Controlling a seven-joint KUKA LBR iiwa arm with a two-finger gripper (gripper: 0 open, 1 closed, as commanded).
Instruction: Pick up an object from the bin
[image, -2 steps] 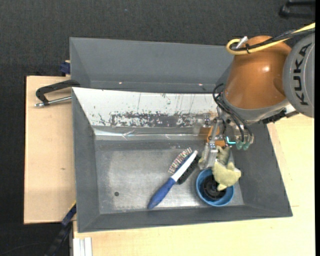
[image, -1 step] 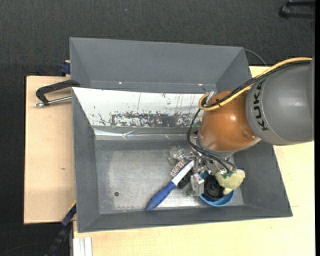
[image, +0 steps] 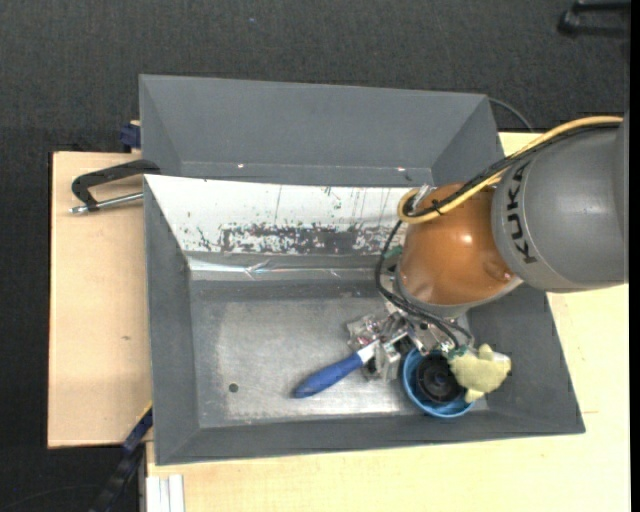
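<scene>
My gripper (image: 378, 345) is low over the bin's floor, right of the middle and near the front wall. A blue-handled tool (image: 325, 378) lies slanted on the floor, and its upper right end reaches up to the gripper's metal tip. Just to the gripper's right sits a blue round ring with a black centre (image: 436, 386). A pale yellow crumpled lump (image: 482, 369) rests against that ring's right side.
The arm with its orange cover and yellow cable comes in from the right and hides the bin's right back part. The bin's left half shows bare grey floor with one small dark spot.
</scene>
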